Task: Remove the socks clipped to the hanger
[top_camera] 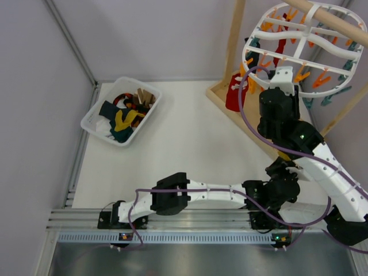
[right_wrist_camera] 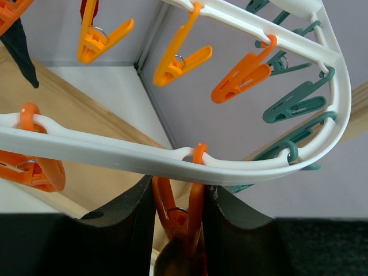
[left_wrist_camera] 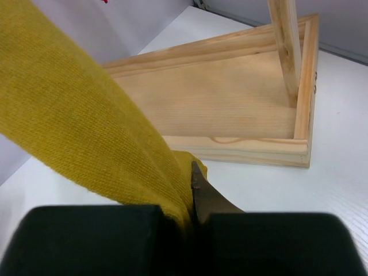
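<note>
The white hanger [top_camera: 275, 56] hangs at the top right with orange and teal clips. My right gripper [top_camera: 280, 80] reaches up to it. In the right wrist view its fingers [right_wrist_camera: 126, 230] squeeze an orange clip [right_wrist_camera: 178, 201] on the hanger's rim [right_wrist_camera: 115, 152]. My left gripper [left_wrist_camera: 192, 172] is shut on a mustard yellow sock [left_wrist_camera: 86, 121], which runs up and out of the frame. In the top view the left gripper [top_camera: 282, 172] sits low under the right arm. A red sock [top_camera: 234, 95] still hangs from the hanger. A dark navy sock [right_wrist_camera: 20, 46] hangs at the upper left.
The wooden stand's post [top_camera: 233, 40] and base tray [left_wrist_camera: 230, 92] sit right below the hanger. A white basket [top_camera: 92, 118] holding several socks stands at the back left. The two arms cross near the right front of the table.
</note>
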{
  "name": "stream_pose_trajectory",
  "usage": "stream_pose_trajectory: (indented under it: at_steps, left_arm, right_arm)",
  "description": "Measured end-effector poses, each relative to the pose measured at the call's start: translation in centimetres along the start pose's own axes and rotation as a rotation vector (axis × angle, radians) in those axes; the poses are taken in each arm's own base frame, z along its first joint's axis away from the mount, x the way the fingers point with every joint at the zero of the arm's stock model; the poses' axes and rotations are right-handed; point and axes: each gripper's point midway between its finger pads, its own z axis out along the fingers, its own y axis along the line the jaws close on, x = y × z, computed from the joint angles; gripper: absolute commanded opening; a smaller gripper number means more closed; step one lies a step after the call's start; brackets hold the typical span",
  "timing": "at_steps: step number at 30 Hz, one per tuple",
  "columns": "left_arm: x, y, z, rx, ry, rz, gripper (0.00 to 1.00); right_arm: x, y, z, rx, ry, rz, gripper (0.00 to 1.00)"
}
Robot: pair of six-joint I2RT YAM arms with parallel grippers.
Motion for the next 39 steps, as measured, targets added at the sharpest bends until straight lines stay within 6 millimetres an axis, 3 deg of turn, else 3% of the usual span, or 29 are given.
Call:
stream_pose_trajectory:
  at_steps: [7,14,17,21,23,25,32,39]
  left_arm:
    - [1.8,-0.9,-0.1,0.023,0.019,0.003,0.00]
    - [5.1,-0.6,-0.8,0.046,0.071,0.019,0.00]
    - [6.3,0.3,-1.1,0.040,0.095,0.025,0.00]
    - [7.7,3.0,-1.8,0.014,0.134,0.017,0.00]
    - [8.6,5.3,-2.3,0.000,0.166,-0.022,0.00]
    - [9.4,8.8,-2.5,-0.032,0.200,-0.080,0.00]
    - [12.6,25.7,-2.8,-0.300,0.273,-0.331,0.00]
    - [17.1,37.0,-4.8,-0.489,0.341,-0.491,0.00]
  right_arm:
    - [0.0,0.3,0.1,-0.008,0.001,-0.004,0.00]
    - [-0.1,0.9,0.1,-0.040,-0.004,0.006,0.00]
    - [-0.1,1.2,0.0,-0.060,-0.007,0.016,0.00]
    - [-0.2,1.6,-0.3,-0.113,-0.014,0.050,0.03]
    - [-0.3,1.8,-0.6,-0.158,-0.024,0.080,0.03]
    - [-0.6,1.7,-1.0,-0.205,-0.038,0.120,0.03]
    - [-1.2,-0.6,-3.0,-0.323,-0.108,0.270,0.03]
    - [-0.8,-1.8,-4.0,-0.370,-0.161,0.358,0.01]
